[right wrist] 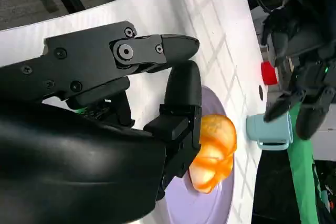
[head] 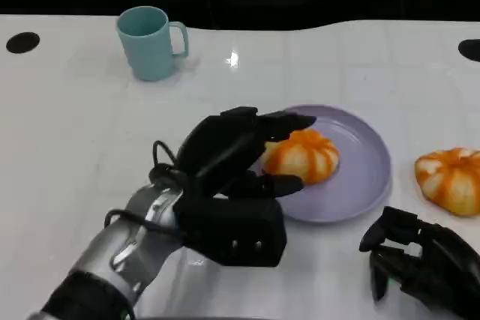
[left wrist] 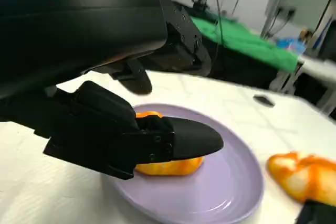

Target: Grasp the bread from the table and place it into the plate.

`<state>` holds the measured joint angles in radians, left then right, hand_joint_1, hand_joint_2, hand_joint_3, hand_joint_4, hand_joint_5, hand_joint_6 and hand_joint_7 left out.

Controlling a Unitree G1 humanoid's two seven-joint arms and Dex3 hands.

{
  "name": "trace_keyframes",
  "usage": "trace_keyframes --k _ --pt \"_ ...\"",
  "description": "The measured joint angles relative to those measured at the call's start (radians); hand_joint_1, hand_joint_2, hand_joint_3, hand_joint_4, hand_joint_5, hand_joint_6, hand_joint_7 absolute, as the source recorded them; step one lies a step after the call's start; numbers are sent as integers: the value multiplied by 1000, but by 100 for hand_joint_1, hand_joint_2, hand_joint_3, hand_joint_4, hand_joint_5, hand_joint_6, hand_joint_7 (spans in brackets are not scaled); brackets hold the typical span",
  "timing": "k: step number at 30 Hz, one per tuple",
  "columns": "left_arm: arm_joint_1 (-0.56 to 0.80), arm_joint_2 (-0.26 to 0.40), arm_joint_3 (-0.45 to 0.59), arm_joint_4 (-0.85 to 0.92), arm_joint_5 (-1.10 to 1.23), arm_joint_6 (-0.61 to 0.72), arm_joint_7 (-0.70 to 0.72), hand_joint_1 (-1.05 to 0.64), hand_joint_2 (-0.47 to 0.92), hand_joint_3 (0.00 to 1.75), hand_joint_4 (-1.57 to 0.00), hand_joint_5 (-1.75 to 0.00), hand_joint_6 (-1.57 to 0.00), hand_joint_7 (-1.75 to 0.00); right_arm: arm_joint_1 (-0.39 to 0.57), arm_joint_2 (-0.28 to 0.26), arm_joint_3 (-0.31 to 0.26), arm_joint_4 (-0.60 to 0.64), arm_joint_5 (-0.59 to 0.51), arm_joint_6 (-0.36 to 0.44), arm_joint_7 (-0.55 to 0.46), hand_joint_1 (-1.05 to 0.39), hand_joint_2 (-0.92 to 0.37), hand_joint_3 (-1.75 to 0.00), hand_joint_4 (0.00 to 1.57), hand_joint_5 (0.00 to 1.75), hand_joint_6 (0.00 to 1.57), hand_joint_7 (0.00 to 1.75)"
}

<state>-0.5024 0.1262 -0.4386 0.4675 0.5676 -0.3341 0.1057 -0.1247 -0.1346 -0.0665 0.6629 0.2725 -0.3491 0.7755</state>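
An orange-and-white bread (head: 304, 157) lies on the lilac plate (head: 367, 162), left of the plate's middle. My left hand (head: 232, 162) hovers at the plate's left rim with its fingers spread above and beside this bread, holding nothing. In the left wrist view the bread (left wrist: 168, 167) rests on the plate (left wrist: 226, 182) just behind a finger. A second bread (head: 452, 179) lies on the table right of the plate. My right hand (head: 420, 260) sits low at the front right, empty, with its fingers loosely bent. The right wrist view shows its fingers (right wrist: 131, 77) nearly closed, with a bread (right wrist: 215, 150) beyond them.
A teal mug (head: 150, 41) stands at the back left of the white table. Dark round holes mark the table's far left (head: 22, 41) and far right (head: 471, 50) edges. The second bread (left wrist: 304, 174) lies close to the plate's right rim.
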Motion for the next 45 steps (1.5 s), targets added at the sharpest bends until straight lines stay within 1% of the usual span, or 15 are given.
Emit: trace_keyframes --k 2,3,7,9,10,12,15,18,23,27,34,35,38,41,45 --pt "26 0 22 -5 -26 -35 3 -57 92 40 -46 -127 -62 -55 0 0 -1 2 0 -3 1 -51 -92 -24 65 175 69 134" --pt "37 0 32 -7 -47 -54 3 -56 92 39 -47 -128 -61 -59 -1 0 -1 2 0 -3 1 -51 -92 -24 65 175 69 134" --pt "67 -3 64 -11 -112 -112 -2 -54 92 38 -48 -128 -60 -63 -2 0 -2 3 5 4 3 -51 -92 -23 66 175 70 133" --pt "68 -3 66 -11 -119 -119 -2 -50 92 40 -47 -136 -60 -68 -2 0 -2 3 5 5 4 -51 -92 -24 66 175 70 133" --pt "73 -3 71 -16 -135 -125 -12 -49 92 40 -46 -140 -59 -70 -3 0 -2 3 4 6 4 -51 -92 -24 66 175 70 133" --pt "113 -4 91 -42 -214 -149 -62 -45 92 41 -44 -151 -57 -81 -5 0 0 2 2 5 5 -51 -92 -24 67 175 70 133" --pt "186 -5 113 -66 -323 -165 -139 -43 92 44 -44 -151 -54 -92 -4 -1 -1 1 -1 5 0 -51 -92 -24 66 175 70 133" --pt "231 -6 137 -75 -395 -180 -199 -47 92 45 -47 -152 -54 -96 -3 -1 -1 1 -2 3 -3 -51 -92 -24 66 175 70 133" --pt "272 -17 175 -91 -478 -213 -255 -64 92 52 -52 -159 -54 -110 -2 -1 0 1 -3 3 -3 -51 -92 -24 67 175 70 132" --pt "309 -23 195 -103 -522 -212 -298 -66 92 52 -52 -159 -53 -113 -2 -2 0 1 -2 4 -3 -51 -92 -24 66 175 71 132" --pt "315 -37 217 -114 -531 -212 -323 -63 92 53 -53 -163 -54 -116 -2 -2 0 1 -2 5 -3 -51 -92 -24 67 175 71 132" --pt "320 -42 220 -115 -547 -216 -330 -64 92 50 -52 -170 -53 -133 -2 -2 0 1 -2 5 -2 -51 -92 -23 67 175 71 132" --pt "411 -70 235 -146 -676 -251 -397 -66 92 46 -54 -174 -52 -148 -1 -1 1 -2 -1 9 -1 -50 -92 -23 68 175 71 133" --pt "497 -88 246 -153 -769 -246 -463 -66 92 44 -59 -175 -53 -152 1 -2 0 -6 -1 13 -3 -50 -92 -23 68 175 72 133" --pt "529 -92 272 -179 -832 -218 -514 -68 92 42 -61 -175 -55 -154 2 -2 2 -8 -4 21 -5 -51 -92 -23 68 175 72 133"
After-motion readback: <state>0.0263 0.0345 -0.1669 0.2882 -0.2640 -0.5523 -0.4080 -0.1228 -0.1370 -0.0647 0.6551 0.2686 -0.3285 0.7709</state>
